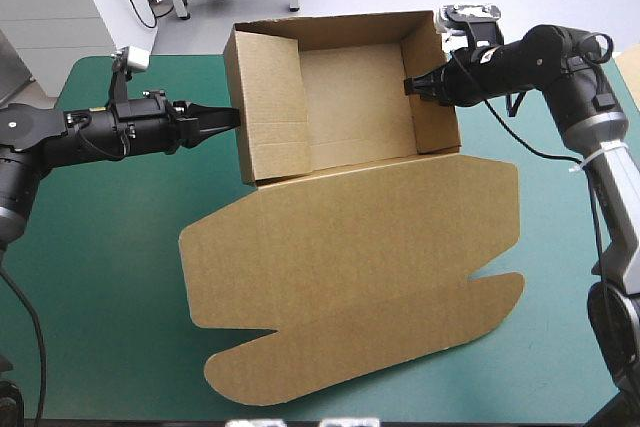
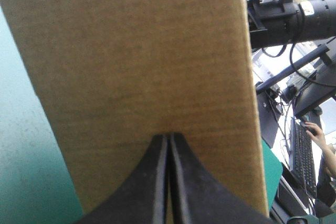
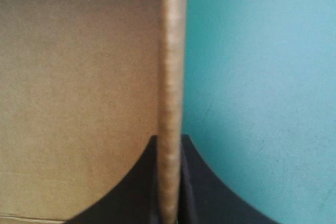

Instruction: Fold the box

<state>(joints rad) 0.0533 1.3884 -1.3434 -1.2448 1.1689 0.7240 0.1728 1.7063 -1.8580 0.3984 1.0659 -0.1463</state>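
Worktop: the worktop (image 1: 100,277) has a teal-green cover, bare to the left of the board and along the near edge; the cover also shows beside the board in the left wrist view (image 2: 21,156) and in the right wrist view (image 3: 262,77).
Left claw: the left claw (image 1: 232,115) reaches in level from the left side. Its black fingers are pressed together into one pointed arch (image 2: 169,136) with nothing between them, and the tip is right at the outer face of the left wall; I cannot tell whether it presses on it.
Left wall: the left wall (image 1: 268,107) stands raised, and its brown outer face is the broad surface ahead of the left claw in the left wrist view.
Box: the brown box (image 1: 350,97) is held up as an open tray toward the far edge of the worktop, a little right of the middle, with its walls up. In the left wrist view (image 2: 142,51) it appears as a flat face.
Lid: the lid (image 1: 350,257) is held up off the cover with the tray, running from the tray's near side toward the near edge, with rounded flaps at its ends.
Right wall: the right wall (image 1: 435,87) stands raised and is seen edge-on in the right wrist view (image 3: 170,51).
Right claw: the right claw (image 1: 410,85) comes in from the right over the wall's top. Its fingers (image 3: 169,139) are nearly closed, pinching the right wall between them.
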